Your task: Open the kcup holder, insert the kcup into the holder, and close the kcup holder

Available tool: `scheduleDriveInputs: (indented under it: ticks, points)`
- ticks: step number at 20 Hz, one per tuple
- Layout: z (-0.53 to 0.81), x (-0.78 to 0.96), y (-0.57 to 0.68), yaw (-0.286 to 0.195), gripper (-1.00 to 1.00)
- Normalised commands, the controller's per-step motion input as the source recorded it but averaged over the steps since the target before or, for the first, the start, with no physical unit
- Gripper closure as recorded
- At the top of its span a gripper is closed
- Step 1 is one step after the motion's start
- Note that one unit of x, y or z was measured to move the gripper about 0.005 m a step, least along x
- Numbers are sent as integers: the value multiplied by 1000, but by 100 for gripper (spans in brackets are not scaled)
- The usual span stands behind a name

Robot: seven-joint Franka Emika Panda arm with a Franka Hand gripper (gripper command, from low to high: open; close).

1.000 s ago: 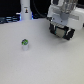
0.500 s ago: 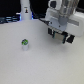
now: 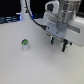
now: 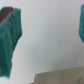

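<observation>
Exterior view: low resolution, soft all over, edges fuzzy. Bench (image 3: 30,65) is bright, pale and evenly lit, slightly washed out, with a faint lilac cast. Upper left of frame is dark, detail lost. Kcup (image 3: 24,45) is blurred; its green top reads only as a smudge, with a weak shadow at its base. Arm (image 3: 62,22) at upper right is bright white, near overexposed, dark underneath.

Wrist view: strongly out of focus. Teal fingers (image 4: 11,37) at the frame sides are big soft blobs, edges smeared. Background is near-white, featureless glare. A dull grey-brown patch with a soft edge lies at lower centre.
</observation>
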Motion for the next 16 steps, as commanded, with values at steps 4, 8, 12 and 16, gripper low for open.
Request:
scheduleDriveInputs:
  ticks: [4,8,12,16]
  points:
    - [342,78,-207,-98,-100]
    - [230,-200,-384,-219,-100]
    - [159,-325,-367,-255,-100]
    - [73,-381,-372,-254,-100]
